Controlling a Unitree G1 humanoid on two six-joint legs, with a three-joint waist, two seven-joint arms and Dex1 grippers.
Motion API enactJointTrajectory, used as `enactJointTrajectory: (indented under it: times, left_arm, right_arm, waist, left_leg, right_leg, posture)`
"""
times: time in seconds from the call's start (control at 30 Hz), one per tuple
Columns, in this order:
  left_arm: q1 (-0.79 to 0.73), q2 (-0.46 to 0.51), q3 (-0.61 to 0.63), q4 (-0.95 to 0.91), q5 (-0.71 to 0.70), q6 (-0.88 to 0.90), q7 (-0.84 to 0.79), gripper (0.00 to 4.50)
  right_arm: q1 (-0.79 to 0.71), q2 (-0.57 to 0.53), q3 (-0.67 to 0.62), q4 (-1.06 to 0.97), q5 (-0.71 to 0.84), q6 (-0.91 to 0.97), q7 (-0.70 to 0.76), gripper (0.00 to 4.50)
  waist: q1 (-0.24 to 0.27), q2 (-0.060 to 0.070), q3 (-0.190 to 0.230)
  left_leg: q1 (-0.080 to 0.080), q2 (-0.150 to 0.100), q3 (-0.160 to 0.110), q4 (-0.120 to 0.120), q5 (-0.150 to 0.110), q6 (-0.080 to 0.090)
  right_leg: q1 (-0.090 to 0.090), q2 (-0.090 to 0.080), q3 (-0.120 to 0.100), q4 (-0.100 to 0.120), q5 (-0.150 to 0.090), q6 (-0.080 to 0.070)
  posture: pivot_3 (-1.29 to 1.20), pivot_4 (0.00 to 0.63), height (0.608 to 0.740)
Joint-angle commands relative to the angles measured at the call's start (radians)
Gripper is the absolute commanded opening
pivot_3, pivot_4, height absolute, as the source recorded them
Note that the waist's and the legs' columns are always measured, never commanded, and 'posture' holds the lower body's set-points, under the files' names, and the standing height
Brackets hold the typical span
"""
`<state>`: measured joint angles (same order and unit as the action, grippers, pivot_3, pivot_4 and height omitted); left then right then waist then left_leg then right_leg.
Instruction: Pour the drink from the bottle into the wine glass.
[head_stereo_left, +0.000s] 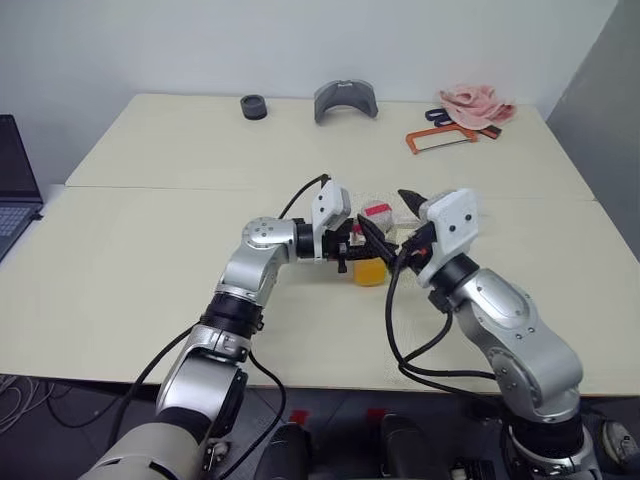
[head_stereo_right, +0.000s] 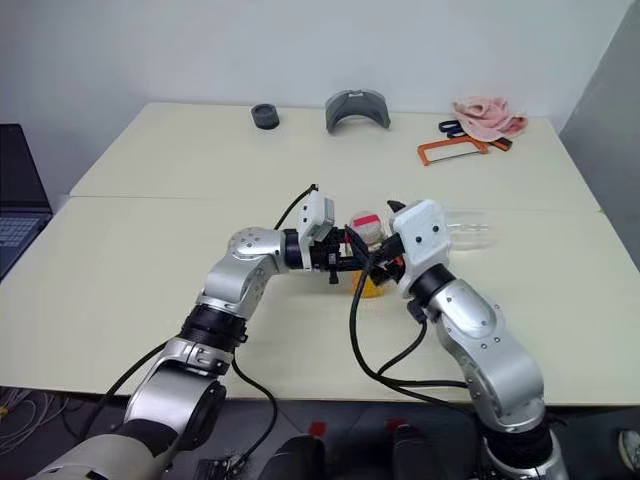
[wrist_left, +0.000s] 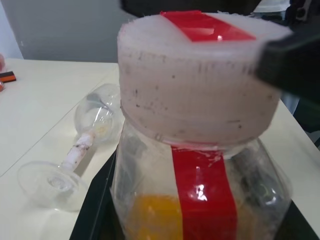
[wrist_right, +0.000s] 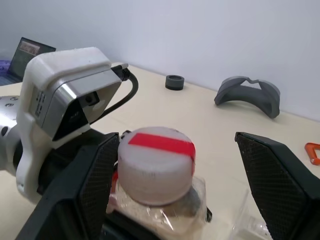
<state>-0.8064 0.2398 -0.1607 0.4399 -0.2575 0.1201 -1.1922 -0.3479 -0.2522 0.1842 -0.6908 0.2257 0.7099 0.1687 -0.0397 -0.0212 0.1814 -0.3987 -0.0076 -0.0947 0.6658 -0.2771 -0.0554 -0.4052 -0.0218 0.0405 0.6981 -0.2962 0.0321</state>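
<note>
The bottle stands upright just above the middle of the table, and my left gripper is shut on its body from the left side. Orange drink fills its lower part. A red stripe crosses its white cap. My right gripper is open at cap height, one finger close beside the cap and the other well clear of it. The wine glass lies on its side on the table just beyond the bottle, and its bowl pokes out past the right gripper.
Along the far edge of the cream table lie a black ring, a grey curved part, an orange hacksaw frame and a pink cloth. A laptop sits off the left side.
</note>
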Motion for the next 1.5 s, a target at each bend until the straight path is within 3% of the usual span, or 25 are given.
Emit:
enactJointTrajectory:
  times: [0.03,0.2,0.3,0.43,0.57,0.67,0.83,0.97,1.23,1.5]
  left_arm:
    - [-0.026,-0.003,0.000,-0.009,0.002,-0.034,-0.008,1.73]
    - [-0.027,-0.001,0.002,0.001,0.008,-0.049,-0.010,1.73]
    - [-0.026,0.002,0.004,0.005,0.009,-0.053,-0.011,1.73]
    - [-0.021,0.006,0.005,-0.001,0.009,-0.050,-0.014,1.73]
    - [-0.018,0.015,0.006,-0.007,0.007,-0.044,-0.025,1.72]
    - [-0.020,0.037,-0.003,-0.017,-0.001,-0.029,-0.075,1.72]
    - [-0.038,0.111,-0.042,-0.030,-0.004,-0.013,-0.233,1.72]
    - [-0.045,0.116,-0.036,-0.031,-0.008,-0.011,-0.242,1.71]
    - [-0.004,0.105,-0.023,-0.076,-0.018,0.013,-0.181,1.69]
    - [0.005,0.073,0.022,-0.073,-0.035,0.004,-0.089,1.69]
  right_arm:
    - [-0.015,0.020,0.003,-0.007,-0.020,-0.021,-0.010,3.95]
    - [-0.020,0.042,-0.014,0.014,-0.025,-0.024,-0.005,3.95]
    - [-0.018,0.046,-0.020,0.018,-0.028,-0.023,-0.002,3.32]
    - [-0.011,0.037,-0.016,0.018,-0.023,-0.023,0.020,1.96]
    - [-0.011,0.029,-0.014,0.030,-0.003,-0.030,0.059,1.86]
    - [-0.047,-0.055,-0.025,0.090,0.053,-0.093,0.227,1.86]
    - [-0.224,-0.321,-0.043,0.307,0.208,-0.126,0.690,1.86]
    - [-0.294,-0.386,-0.080,0.444,0.303,-0.048,0.794,1.86]
    - [-0.209,-0.369,-0.175,0.326,0.298,-0.096,0.668,4.50]
    - [-0.100,-0.270,-0.203,0.091,0.291,-0.040,0.420,4.50]
  waist:
    - [0.000,0.000,0.000]
    - [-0.001,0.000,0.000]
    - [-0.001,0.000,0.000]
    - [-0.001,0.000,0.000]
    - [-0.002,0.000,0.000]
    - [-0.004,0.000,0.000]
    - [-0.012,0.000,0.000]
    - [-0.014,0.000,0.000]
    - [-0.011,0.000,0.000]
    - [-0.009,0.000,0.000]
  left_leg:
    - [0.000,0.000,0.000,0.000,0.000,0.000]
    - [0.000,0.000,0.000,0.000,-0.001,0.001]
    - [0.000,0.000,0.000,0.000,-0.001,0.002]
    - [0.000,0.000,0.000,0.000,-0.001,0.002]
    - [0.000,0.000,0.000,0.000,-0.001,0.002]
    - [0.000,0.000,0.000,0.000,-0.001,0.002]
    - [0.001,-0.001,0.003,0.000,-0.002,0.004]
    - [0.001,0.000,0.005,0.000,-0.002,0.004]
    - [0.000,0.001,0.000,0.000,-0.002,0.004]
    - [-0.001,0.001,-0.001,0.000,-0.002,0.004]
  right_leg:
    - [0.000,0.000,0.000,0.000,0.000,0.000]
    - [0.000,0.000,0.000,0.000,0.000,0.000]
    - [0.000,0.000,0.000,0.000,0.000,0.000]
    - [0.000,0.000,0.000,0.000,0.000,0.000]
    - [0.000,0.000,0.000,0.000,0.000,0.000]
    - [0.000,0.000,0.000,0.000,0.000,0.000]
    - [0.001,0.001,-0.001,-0.001,0.000,0.000]
    - [0.001,0.002,-0.002,-0.001,0.000,0.000]
    - [0.000,-0.001,0.000,0.000,0.000,0.000]
    - [0.000,-0.001,-0.001,0.000,0.000,0.000]
  posture:
    - [0.00,0.150,0.740]
    - [0.00,0.150,0.740]
    - [0.00,0.150,0.740]
    - [0.00,0.150,0.740]
    - [0.00,0.150,0.740]
    - [0.00,0.150,0.740]
    - [0.00,0.150,0.740]
    - [0.00,0.150,0.740]
    - [0.00,0.150,0.740]
    - [0.00,0.150,0.740]
